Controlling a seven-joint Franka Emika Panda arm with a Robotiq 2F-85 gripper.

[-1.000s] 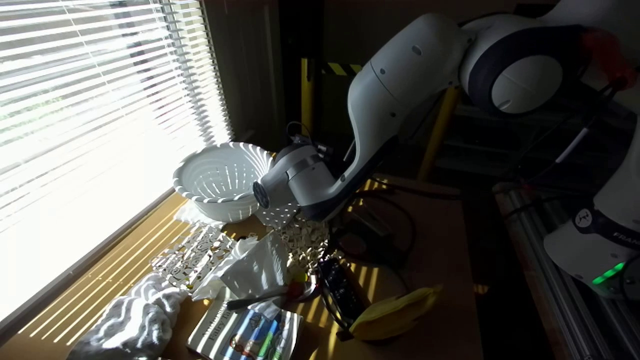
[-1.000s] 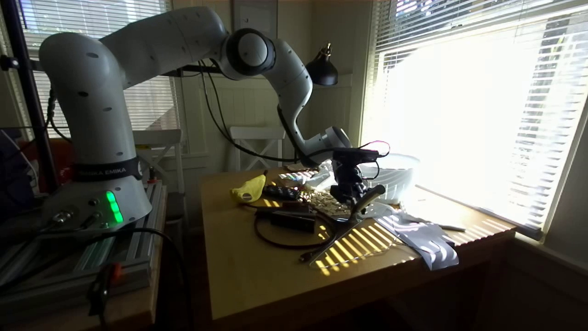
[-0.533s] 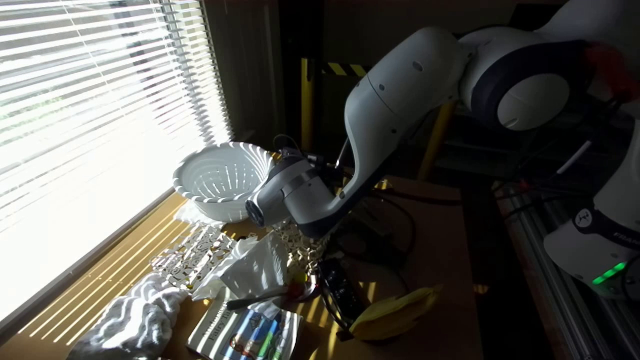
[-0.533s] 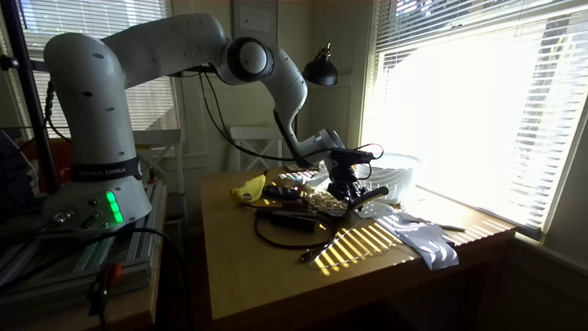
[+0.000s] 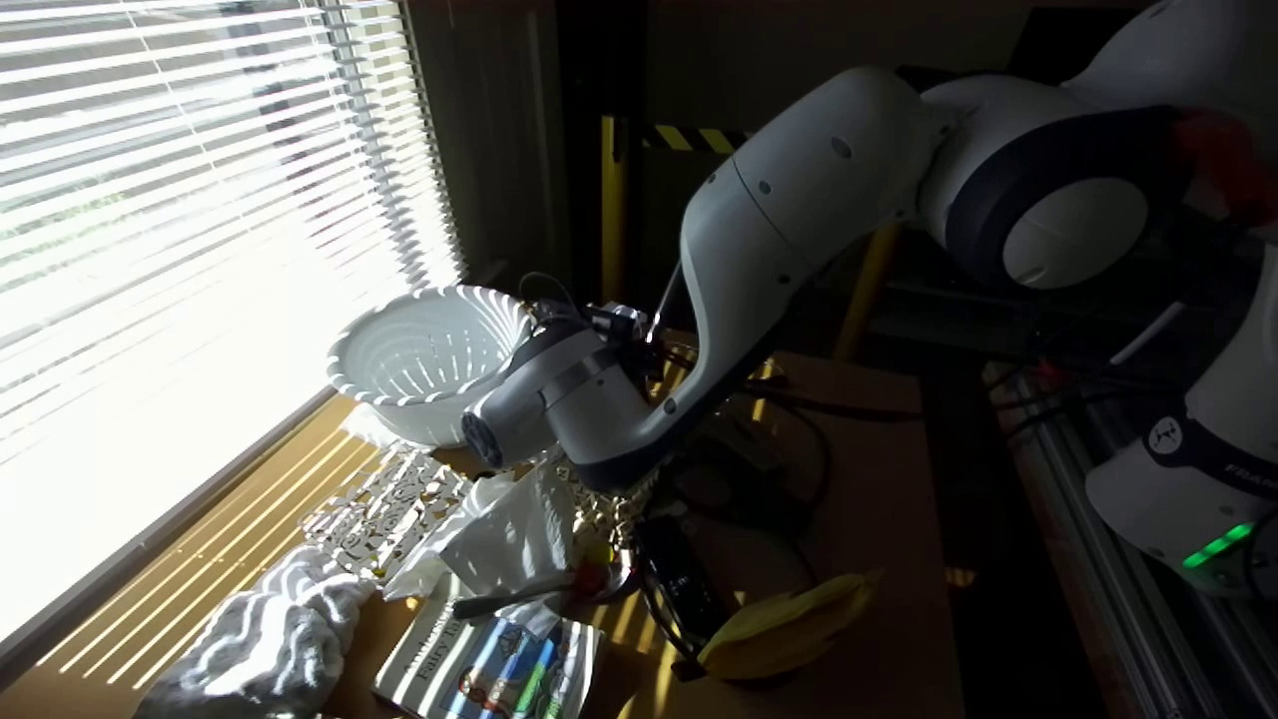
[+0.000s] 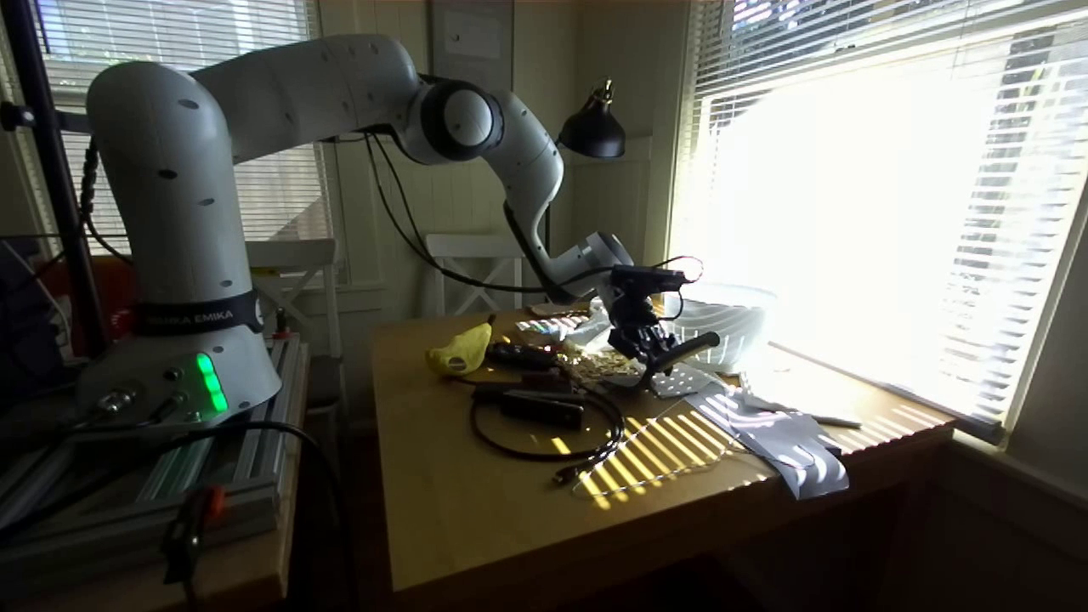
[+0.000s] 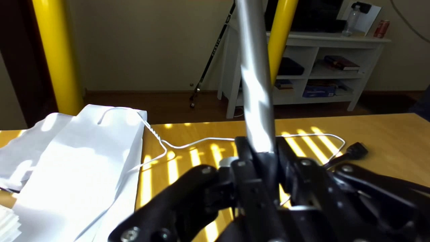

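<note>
In the wrist view we see the end effector (image 7: 262,148) gripping a silver-grey cylindrical rod (image 7: 256,77) that points to twelve o'clock; on the yellowish wooden counter (image 7: 386,134) a long white papery sheet (image 7: 77,168) lies at nine, a black cable plug (image 7: 356,151) at three.

A room in a home, judging by a wooden table (image 6: 476,510); slatted blinds (image 5: 200,180) at a window beside the table; a white chair (image 6: 476,246) behind the table in an exterior view; white shelves (image 7: 336,43) with books (image 7: 341,63) beyond the table in the wrist view.
</note>
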